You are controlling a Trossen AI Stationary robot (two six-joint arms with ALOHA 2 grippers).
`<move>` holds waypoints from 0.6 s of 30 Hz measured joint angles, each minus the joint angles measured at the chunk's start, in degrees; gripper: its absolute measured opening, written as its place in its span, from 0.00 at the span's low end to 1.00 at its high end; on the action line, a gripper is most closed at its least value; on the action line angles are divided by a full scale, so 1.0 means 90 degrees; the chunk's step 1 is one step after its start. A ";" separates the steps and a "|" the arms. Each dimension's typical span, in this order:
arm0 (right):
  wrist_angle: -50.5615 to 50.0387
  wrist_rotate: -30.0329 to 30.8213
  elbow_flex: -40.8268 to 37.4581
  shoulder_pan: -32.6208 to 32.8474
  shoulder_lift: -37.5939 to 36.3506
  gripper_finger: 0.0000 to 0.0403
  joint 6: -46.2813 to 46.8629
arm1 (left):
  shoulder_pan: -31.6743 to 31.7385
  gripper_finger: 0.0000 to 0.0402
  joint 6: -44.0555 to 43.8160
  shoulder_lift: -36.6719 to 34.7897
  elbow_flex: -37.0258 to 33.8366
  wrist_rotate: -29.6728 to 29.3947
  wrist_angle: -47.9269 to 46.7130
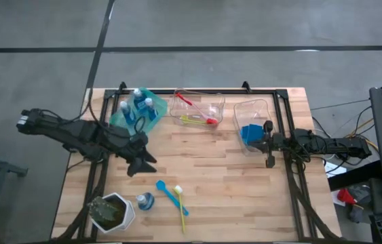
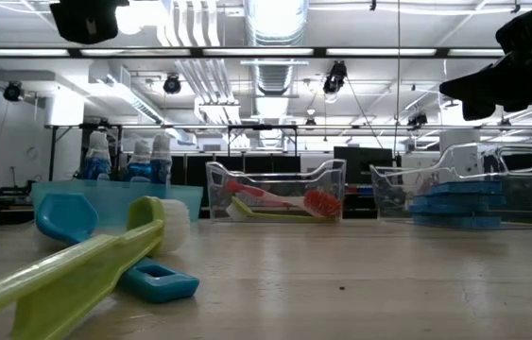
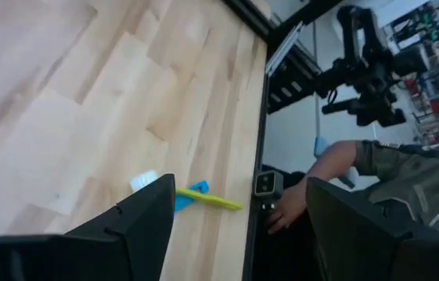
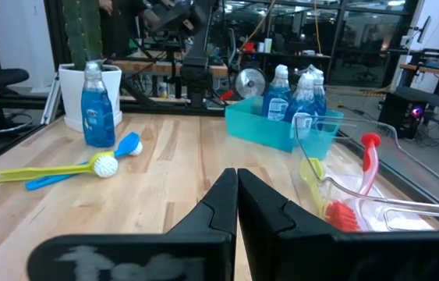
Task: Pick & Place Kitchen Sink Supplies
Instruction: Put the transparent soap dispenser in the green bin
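Observation:
One clear bottle of blue liquid (image 1: 144,200) stands on the near part of the table beside a blue brush (image 1: 166,190) and a yellow-green brush (image 1: 181,210), which lie flat. More bottles (image 1: 140,105) stand in a teal bin (image 1: 128,120). A pink and a yellow-green brush lie in a clear bin (image 1: 197,110). Blue sponges (image 1: 250,133) lie stacked in another clear bin (image 1: 253,108). My left gripper (image 1: 146,154) hovers open over the table's left middle. My right gripper (image 1: 265,142) is shut, at the sponge bin's near side.
A white pot with a green plant (image 1: 112,211) stands at the near left corner, close to the loose bottle. A person (image 3: 359,176) sits beyond the table edge in the left wrist view. Bare wood (image 1: 231,190) lies in the middle and near right.

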 joint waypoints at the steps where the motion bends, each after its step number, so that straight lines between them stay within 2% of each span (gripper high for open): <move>1: 0.0000 0.0002 0.0000 0.0000 0.0000 0.02 0.0000 | -0.0093 0.69 -0.0071 0.0054 0.0000 -0.0043 -0.0006; 5: 0.0000 0.0002 0.0000 0.0000 0.0000 0.02 0.0000 | -0.0460 0.69 -0.0318 0.0235 0.0016 -0.0258 0.0178; 11: 0.0002 0.0000 0.0000 0.0002 0.0000 0.02 0.0000 | -0.1021 0.69 -0.0453 0.0666 0.0624 -0.0792 0.0055; 18: 0.0002 0.0000 0.0000 0.0000 0.0000 0.02 0.0000 | -0.1408 0.69 -0.0561 0.1442 0.2065 -0.1168 -0.1659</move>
